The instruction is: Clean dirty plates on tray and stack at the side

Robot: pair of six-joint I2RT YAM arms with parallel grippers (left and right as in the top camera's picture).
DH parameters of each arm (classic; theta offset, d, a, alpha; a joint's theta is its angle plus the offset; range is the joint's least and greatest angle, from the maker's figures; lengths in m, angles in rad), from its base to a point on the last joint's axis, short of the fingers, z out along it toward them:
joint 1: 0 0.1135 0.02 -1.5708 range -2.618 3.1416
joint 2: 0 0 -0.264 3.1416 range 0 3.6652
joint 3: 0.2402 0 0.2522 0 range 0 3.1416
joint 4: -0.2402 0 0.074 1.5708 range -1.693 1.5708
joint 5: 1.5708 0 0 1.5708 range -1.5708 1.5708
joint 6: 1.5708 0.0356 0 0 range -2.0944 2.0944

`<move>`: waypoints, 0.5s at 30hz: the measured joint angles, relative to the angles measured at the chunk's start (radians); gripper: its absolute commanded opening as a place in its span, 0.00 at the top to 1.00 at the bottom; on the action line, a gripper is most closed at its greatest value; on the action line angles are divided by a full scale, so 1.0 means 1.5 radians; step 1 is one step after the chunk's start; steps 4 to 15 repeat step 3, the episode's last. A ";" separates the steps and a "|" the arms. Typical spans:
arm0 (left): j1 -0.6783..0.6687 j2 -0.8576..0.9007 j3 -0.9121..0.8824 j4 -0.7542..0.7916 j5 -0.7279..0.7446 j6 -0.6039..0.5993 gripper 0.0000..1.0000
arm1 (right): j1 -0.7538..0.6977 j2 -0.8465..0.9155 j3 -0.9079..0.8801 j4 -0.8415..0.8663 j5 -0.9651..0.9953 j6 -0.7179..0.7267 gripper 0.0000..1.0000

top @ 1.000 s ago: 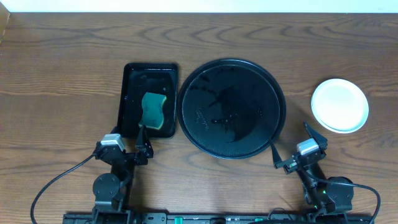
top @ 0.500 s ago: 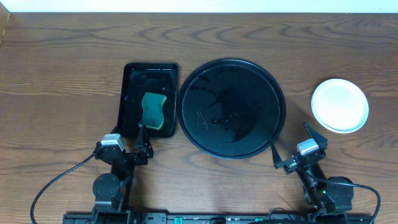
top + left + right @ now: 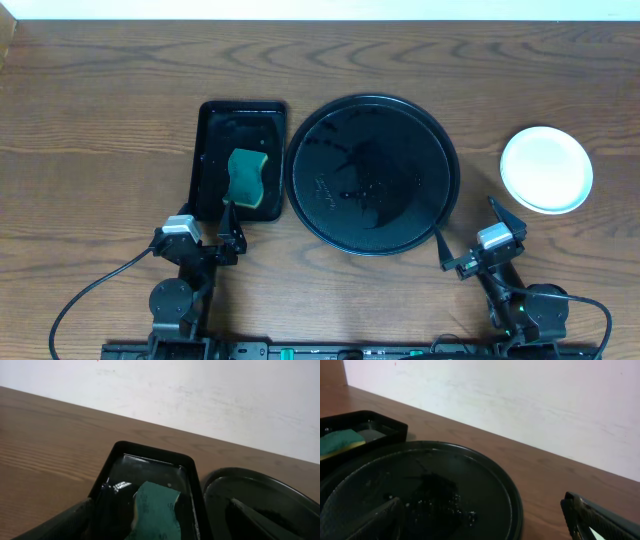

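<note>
The round black tray (image 3: 400,150) lies mid-table with no plates on it, only wet smears; it also shows in the left wrist view (image 3: 260,490) and the right wrist view (image 3: 480,465). A pale round plate (image 3: 546,170) sits on the table to the tray's right; I cannot tell whether others lie under it. The yellow plate is not visible. My left gripper (image 3: 207,222) (image 3: 160,527) is open and empty at the near end of the rectangular tray. My right gripper (image 3: 472,228) (image 3: 480,520) is open and empty at the round tray's near right rim.
A small rectangular black tray (image 3: 215,120) (image 3: 150,452) (image 3: 370,417) left of the round tray holds water and a green sponge (image 3: 247,178) (image 3: 157,510) (image 3: 340,440). A white wall runs along the table's far edge.
</note>
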 measured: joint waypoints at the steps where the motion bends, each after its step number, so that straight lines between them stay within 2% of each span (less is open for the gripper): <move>1: 0.000 0.000 0.000 0.000 0.000 0.000 0.16 | 0.000 0.000 0.000 0.000 0.000 0.000 0.01; 15: 0.000 0.000 0.000 0.000 0.000 0.000 0.16 | 0.000 0.000 0.000 0.000 0.000 0.000 0.01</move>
